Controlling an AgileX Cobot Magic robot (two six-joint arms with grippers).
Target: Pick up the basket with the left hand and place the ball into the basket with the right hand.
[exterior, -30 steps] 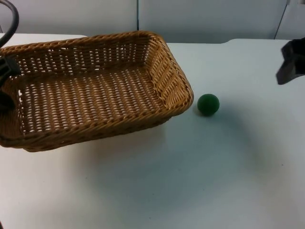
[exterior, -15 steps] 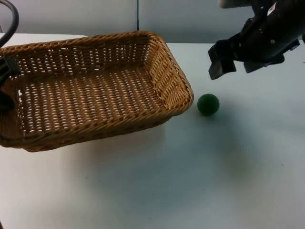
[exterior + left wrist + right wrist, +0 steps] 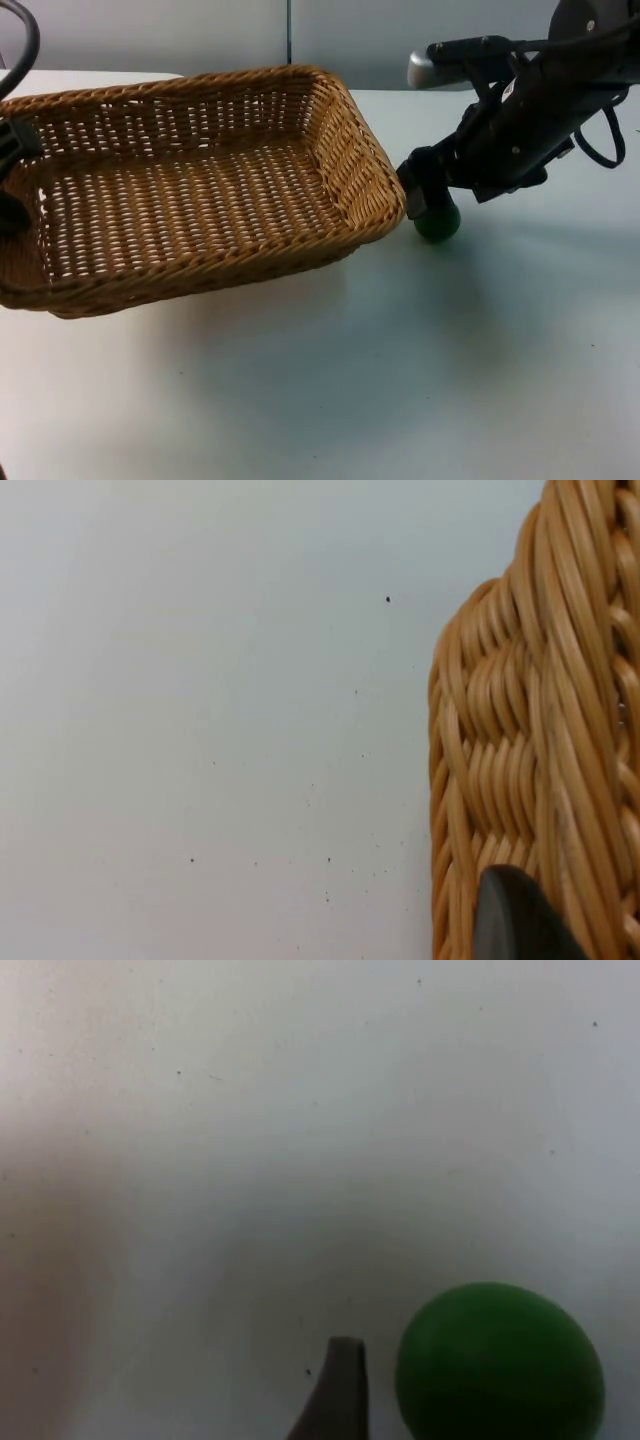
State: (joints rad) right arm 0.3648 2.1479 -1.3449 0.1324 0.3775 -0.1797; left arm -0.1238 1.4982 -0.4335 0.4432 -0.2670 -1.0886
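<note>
The green ball lies on the white table, just beside the basket's near right corner; the right gripper is right over it, one fingertip just beside the ball in the right wrist view; its fingers are partly open. The left gripper is clenched on the basket's left rim; a dark shadow lies on the table under the basket's front edge.
</note>
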